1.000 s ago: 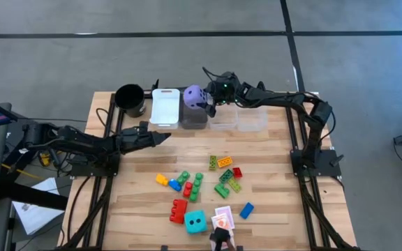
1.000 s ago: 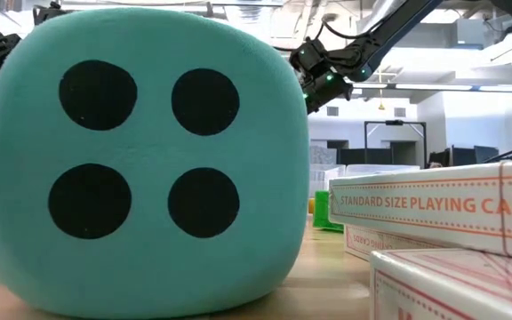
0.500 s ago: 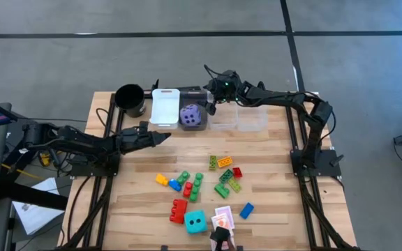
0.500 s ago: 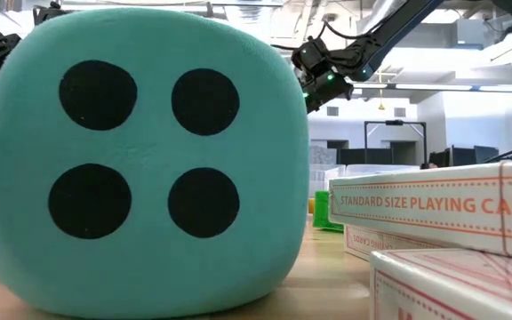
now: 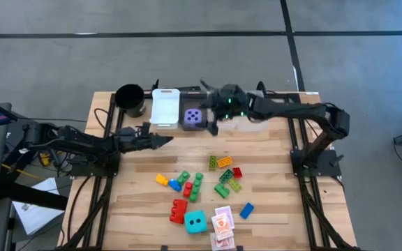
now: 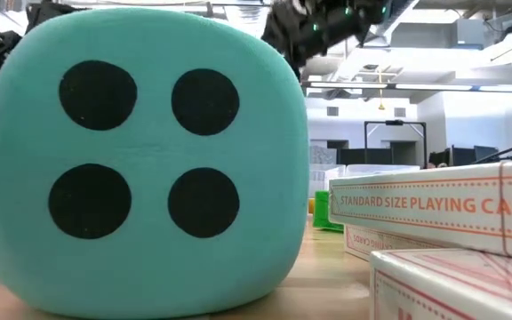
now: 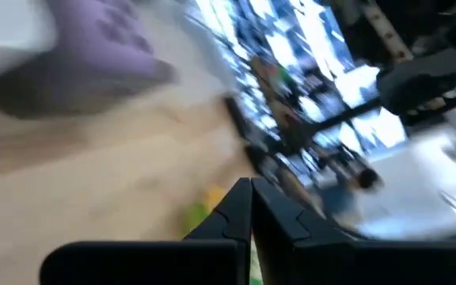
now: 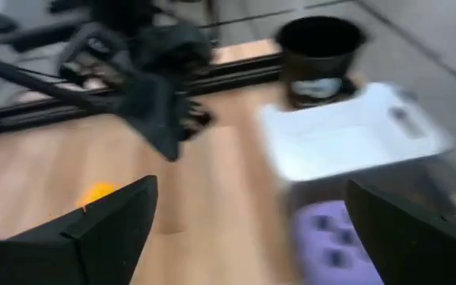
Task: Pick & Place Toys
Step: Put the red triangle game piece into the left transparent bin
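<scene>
Your left tool (image 5: pixel 165 140) hangs over the bare wooden table (image 5: pixel 271 202), its fingers pressed together and holding nothing, just short of the grey plastic bin (image 5: pixel 194 119) and on the black round cup (image 5: pixel 130 99) side of it. The soft purple die (image 5: pixel 193 117) sits inside that bin, beside the white bin. Your right tool (image 5: pixel 210 124) hovers at the bin's other edge, just beside the die without touching it, fingers spread wide and empty. The small plastic bricks (image 5: pixel 195 184), the soft cyan die (image 5: pixel 195 222) and the red-white card boxes (image 5: pixel 222 223) lie well apart from the bin, toward the table's near edge.
</scene>
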Tool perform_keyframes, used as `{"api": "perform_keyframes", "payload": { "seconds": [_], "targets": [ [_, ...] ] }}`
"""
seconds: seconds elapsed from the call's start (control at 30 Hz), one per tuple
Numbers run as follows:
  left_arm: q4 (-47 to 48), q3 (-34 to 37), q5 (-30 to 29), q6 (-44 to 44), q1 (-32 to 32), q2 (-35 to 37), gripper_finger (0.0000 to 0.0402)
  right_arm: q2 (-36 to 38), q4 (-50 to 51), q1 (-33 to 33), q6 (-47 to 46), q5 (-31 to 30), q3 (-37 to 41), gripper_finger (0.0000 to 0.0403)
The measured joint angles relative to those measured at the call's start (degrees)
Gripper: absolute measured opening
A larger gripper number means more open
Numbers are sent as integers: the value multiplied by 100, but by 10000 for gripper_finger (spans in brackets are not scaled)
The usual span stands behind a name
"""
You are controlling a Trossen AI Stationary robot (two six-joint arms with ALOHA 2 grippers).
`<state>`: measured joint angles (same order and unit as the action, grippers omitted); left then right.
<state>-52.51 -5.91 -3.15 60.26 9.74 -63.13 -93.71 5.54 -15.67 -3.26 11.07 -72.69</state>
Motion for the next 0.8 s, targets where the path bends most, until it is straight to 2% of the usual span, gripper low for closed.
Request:
{"api": "perform_keyframes", "payload": {
  "seconds": [0.2,0.33,0.43,0.53,0.63,0.8],
  "targets": [
    [-820,-4,1294,-295,-477,0,0,-11,-38,1310,-891,-507,2,396],
    [-872,-75,1390,-435,-1182,0,0,-145,-3,2168,-1113,-1067,-1,395],
    [-666,-305,1400,-824,-1828,0,0,-227,204,2731,-1690,-1526,30,395],
    [-123,-622,1253,-1192,-2424,0,0,-200,224,3209,-2336,-2055,-8,395],
    [517,-956,799,-1498,-2850,-1,0,-215,614,3559,-3015,-2472,4,395],
    [1552,-1391,-174,-2064,-2999,0,0,-66,1354,3795,-3975,-2681,-10,395]
  ]
}}
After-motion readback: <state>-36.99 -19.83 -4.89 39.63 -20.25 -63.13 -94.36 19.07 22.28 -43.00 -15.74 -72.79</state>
